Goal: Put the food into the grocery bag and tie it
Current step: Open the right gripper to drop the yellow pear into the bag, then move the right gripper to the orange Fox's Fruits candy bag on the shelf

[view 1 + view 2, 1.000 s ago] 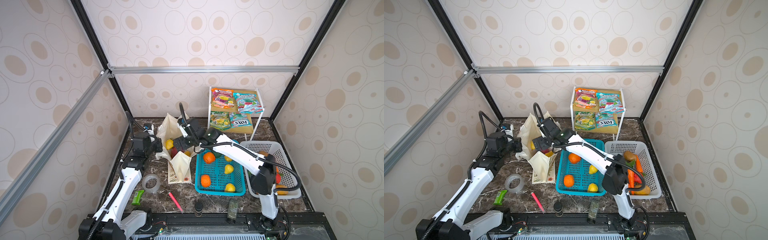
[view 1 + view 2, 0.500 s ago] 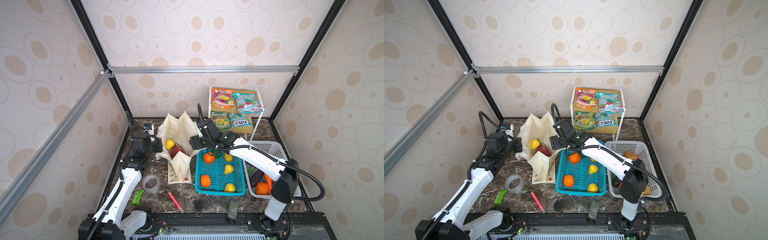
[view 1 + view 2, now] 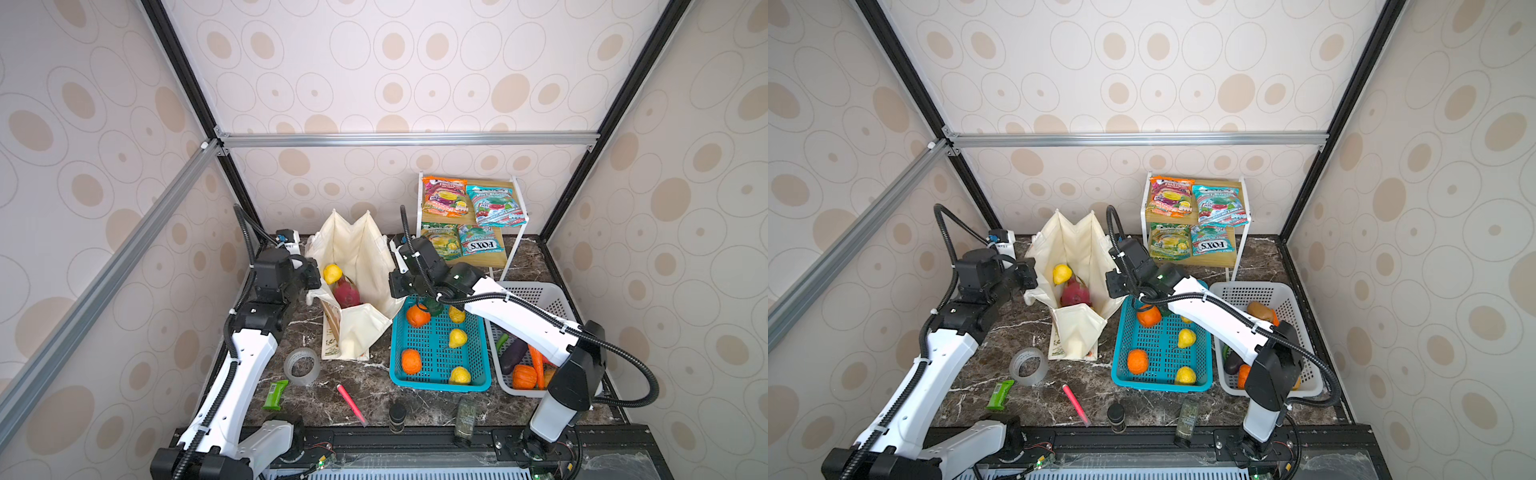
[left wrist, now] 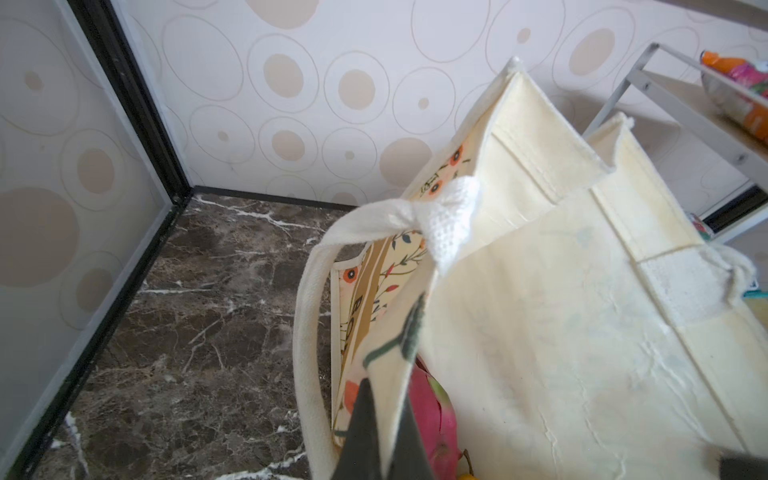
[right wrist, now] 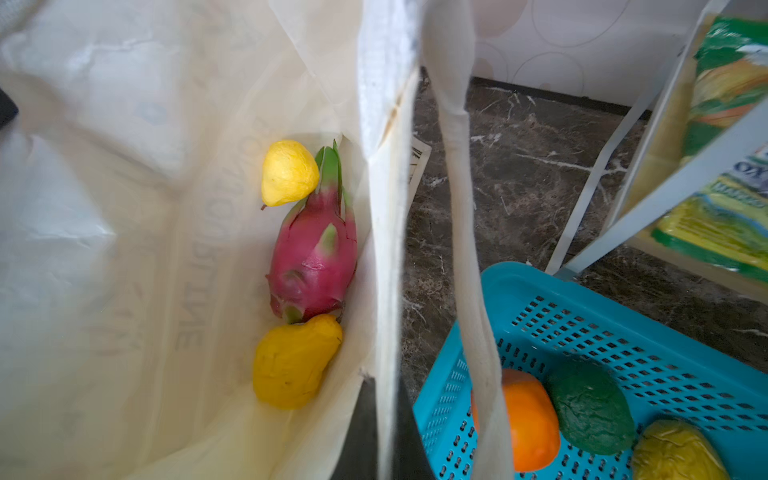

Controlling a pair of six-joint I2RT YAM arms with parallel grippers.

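The cream grocery bag (image 3: 357,249) (image 3: 1077,245) stands with its mouth spread wide at the back left of the marble top. My left gripper (image 3: 313,286) (image 4: 386,399) is shut on the bag's left rim. On the opposite rim, my right gripper (image 3: 395,286) (image 5: 384,386) is shut on the fabric beside a white handle (image 5: 465,249). Inside lie a pink dragon fruit (image 3: 347,293) (image 5: 316,253) and two yellow fruits (image 5: 289,172) (image 5: 291,365). Candy packets (image 3: 444,197) rest on the shelf, and a purple eggplant (image 3: 515,353) lies in the white basket.
A turquoise basket (image 3: 436,384) with orange, yellow and green fruit sits right of the bag, with a white basket (image 3: 536,291) of vegetables beyond it. In front lie a tape roll (image 3: 302,365), green bar (image 3: 275,394), red pen (image 3: 351,402) and two dark jars (image 3: 397,415).
My right gripper moved from over the bag's mouth to its right rim and shut on the fabric. The bag's mouth now stands wider. The left arm has risen a little.
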